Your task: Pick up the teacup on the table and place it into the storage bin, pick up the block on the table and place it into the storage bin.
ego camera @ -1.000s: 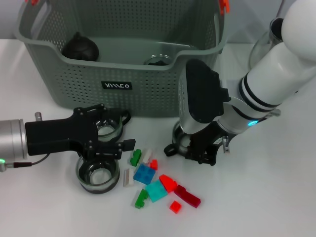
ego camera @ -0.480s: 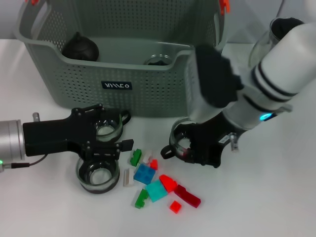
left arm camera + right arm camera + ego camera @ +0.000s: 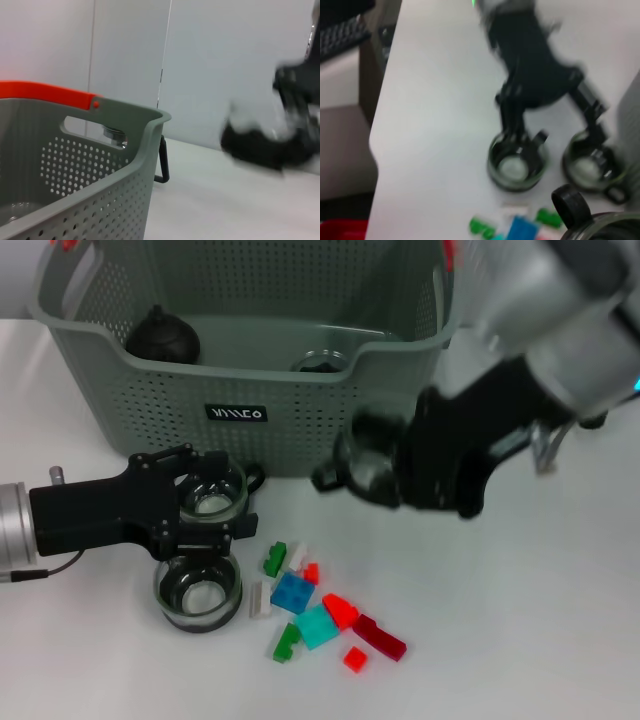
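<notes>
Head view: the right hand [image 3: 385,475] pinches a glass teacup [image 3: 365,462] above the table [image 3: 520,620], just before the storage bin [image 3: 240,360]. The left hand [image 3: 205,510], fingers spread, straddles two more teacups [image 3: 198,592]; scattered blocks [image 3: 318,605] lie beside. The right wrist view shows the held cup's handle [image 3: 571,205]. The left wrist view shows the bin's orange clip [image 3: 45,93].

We reach our left arm in low from the left, its black left gripper [image 3: 205,525] level over the table with its fingers spread apart. Our right arm comes down from the upper right, white and grey, its black right gripper [image 3: 375,472] raised off the table and clamped on a teacup [image 3: 362,462], blurred in the head view.
</notes>
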`<action>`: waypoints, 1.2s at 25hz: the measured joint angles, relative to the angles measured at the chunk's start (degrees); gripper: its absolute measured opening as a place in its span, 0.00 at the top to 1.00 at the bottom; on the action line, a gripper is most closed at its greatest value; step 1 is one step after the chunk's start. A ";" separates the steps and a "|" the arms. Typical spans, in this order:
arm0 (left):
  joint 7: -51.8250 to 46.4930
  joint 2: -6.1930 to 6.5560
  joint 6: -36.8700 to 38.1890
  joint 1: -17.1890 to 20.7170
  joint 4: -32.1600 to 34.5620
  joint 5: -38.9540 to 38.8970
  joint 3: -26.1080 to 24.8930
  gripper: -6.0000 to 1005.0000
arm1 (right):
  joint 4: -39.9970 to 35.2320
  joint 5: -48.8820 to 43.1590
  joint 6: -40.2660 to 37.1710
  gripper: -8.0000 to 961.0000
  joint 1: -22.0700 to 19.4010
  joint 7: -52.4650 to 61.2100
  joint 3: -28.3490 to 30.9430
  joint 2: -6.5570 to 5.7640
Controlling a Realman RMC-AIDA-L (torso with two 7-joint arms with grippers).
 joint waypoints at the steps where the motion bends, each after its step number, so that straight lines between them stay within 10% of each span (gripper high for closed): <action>1: 0.00 0.00 0.04 0.00 0.02 0.00 -0.02 0.10 | -1.68 0.00 -0.65 0.93 0.61 0.56 1.29 -0.02; 11: 0.05 0.21 0.43 -0.90 0.02 0.13 0.28 0.10 | -1.39 -5.10 4.73 0.93 8.86 -4.40 11.78 -0.19; 30: 0.00 0.27 0.39 -0.99 -0.35 -0.06 0.02 0.10 | 37.97 -2.95 39.81 0.93 14.19 -19.29 15.20 -2.53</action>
